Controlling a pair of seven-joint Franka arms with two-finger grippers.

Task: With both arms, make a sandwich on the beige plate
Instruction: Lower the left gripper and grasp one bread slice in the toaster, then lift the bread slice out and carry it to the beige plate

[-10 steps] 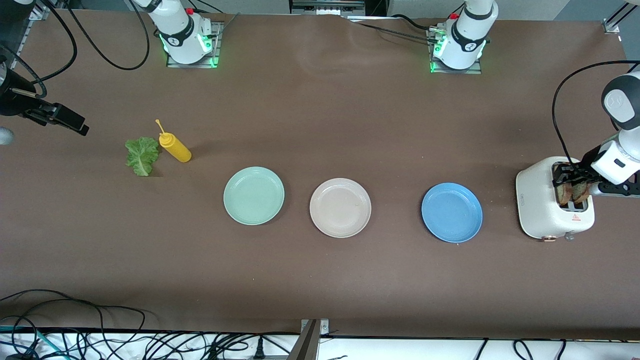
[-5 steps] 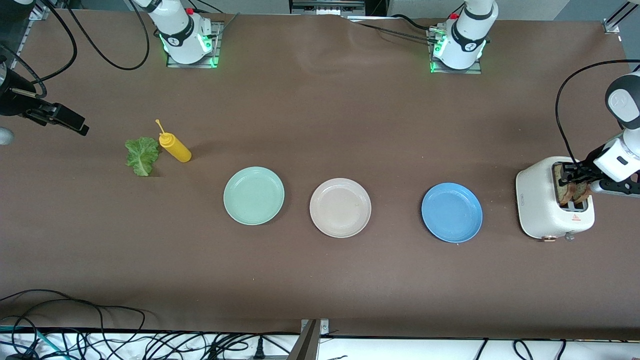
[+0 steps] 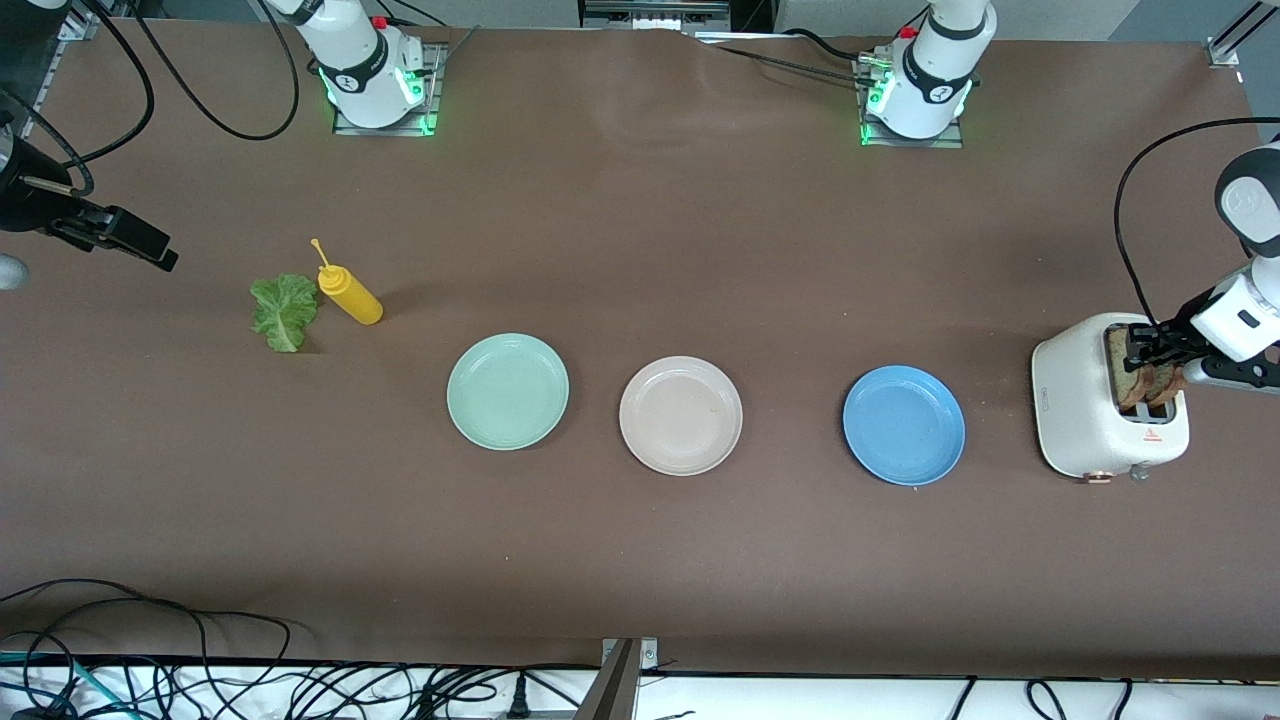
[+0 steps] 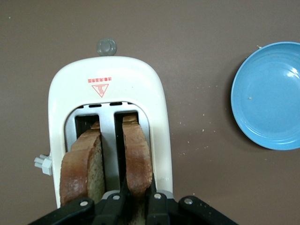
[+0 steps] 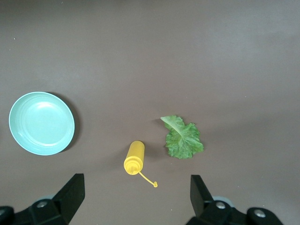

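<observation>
Where front view hides grip, left wrist shows left gripper (image 4: 137,206) fingers (image 4: 153,206) grasping bread slice (image 4: 137,161); right gripper (image 5: 136,199) released.

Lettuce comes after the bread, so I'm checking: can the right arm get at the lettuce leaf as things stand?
Probably yes. The right gripper hangs open above the table, and the lettuce leaf lies flat in the open; only the yellow bottle lies close beside it.

Bread slices (image 4: 136,159) half inside toaster (image 4: 154,93)
</observation>
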